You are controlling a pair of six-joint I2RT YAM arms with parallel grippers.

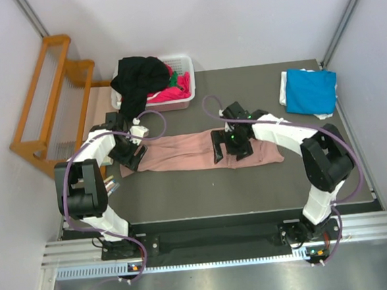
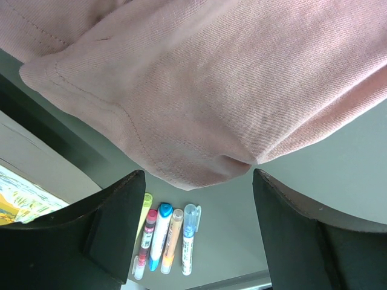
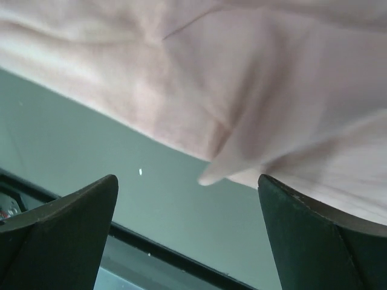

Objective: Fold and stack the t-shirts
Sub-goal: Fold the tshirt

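Top external view: a salmon-pink t-shirt point(image 1: 187, 152) lies flat across the middle of the dark surface point(image 1: 251, 187), drawn out into a long band running left to right. The left hand point(image 1: 132, 157) sits at the shirt's left end, and the right hand point(image 1: 226, 150) is over its right half. At the far right corner a folded bright blue t-shirt point(image 1: 311, 90) rests on something white, possibly another folded garment. At the far left edge a white slatted basket point(image 1: 185, 64) holds a black shirt point(image 1: 140, 78) that spills over its rim, with magenta cloth point(image 1: 172, 92) and a bit of green point(image 1: 174, 77) beside it. A wooden rack point(image 1: 47, 97) stands off the surface on the left.

Left wrist view: the dark fingers point(image 2: 103, 235) stand apart and grasp nothing; a rounded, hemmed fold of the pink shirt lies just beyond the tips. Five marker pens point(image 2: 166, 238) lie side by side between the fingers, lower in the frame.

Right wrist view: the fingers point(image 3: 60, 235) are spread wide, released, and the pink shirt's edge lies on the surface beyond them.
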